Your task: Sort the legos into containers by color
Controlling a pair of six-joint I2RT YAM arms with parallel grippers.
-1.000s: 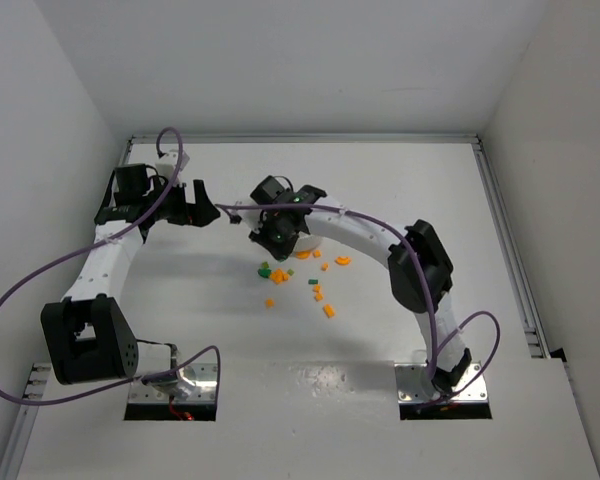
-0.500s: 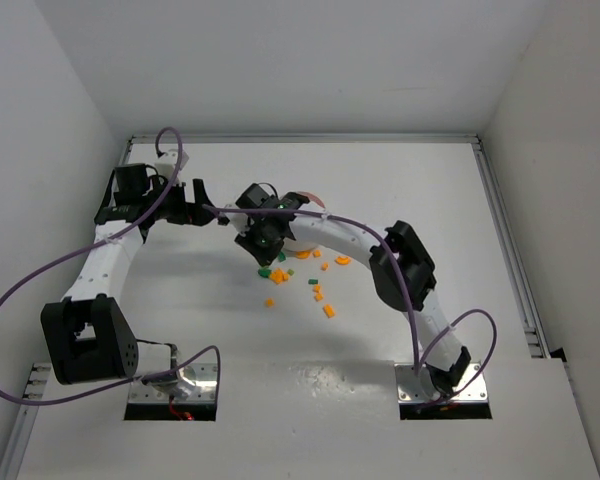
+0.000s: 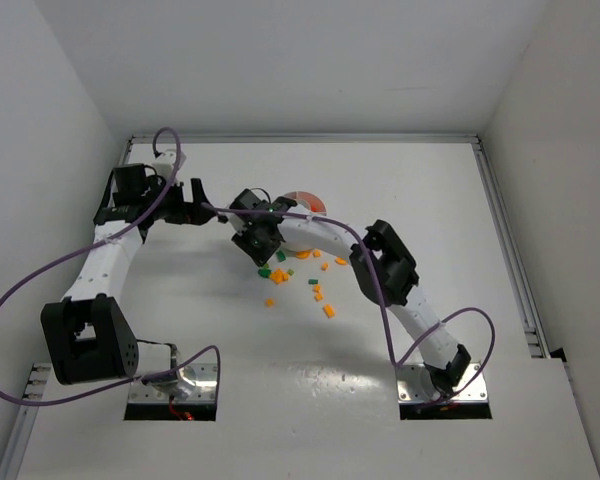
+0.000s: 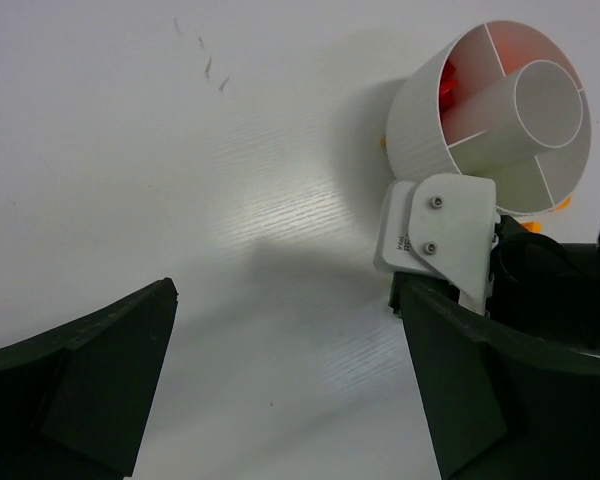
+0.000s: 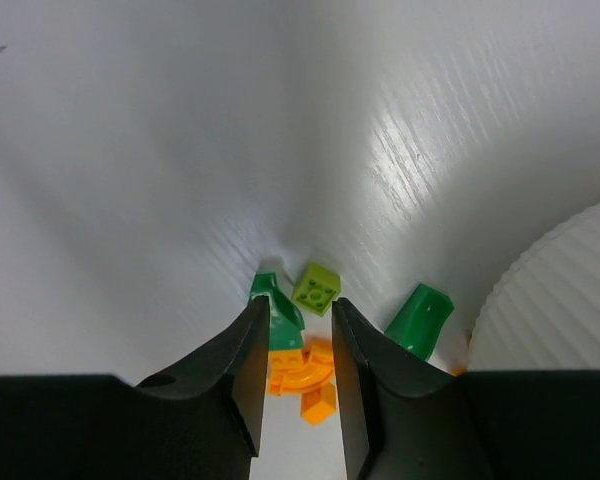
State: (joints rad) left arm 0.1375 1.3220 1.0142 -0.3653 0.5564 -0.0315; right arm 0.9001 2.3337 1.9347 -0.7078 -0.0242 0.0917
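Several tiny bricks (image 3: 318,290) — orange and green — lie scattered on the white worktop (image 3: 400,180), just beside a round white dish (image 4: 430,110); one of its wedges holds red pieces (image 4: 448,85). The right gripper (image 5: 300,308) hangs low over a lime brick (image 5: 316,288), jaws parted by a narrow gap, pinching nothing. The left gripper (image 4: 285,295) sits to the dish's left — jaws spread wide, empty.

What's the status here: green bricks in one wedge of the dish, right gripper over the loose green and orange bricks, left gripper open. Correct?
Wrong on one point: the bricks in the wedge of the dish are red, not green, as the left wrist view shows. The rest holds: the right gripper is over the loose green and orange bricks, and the left gripper is open.
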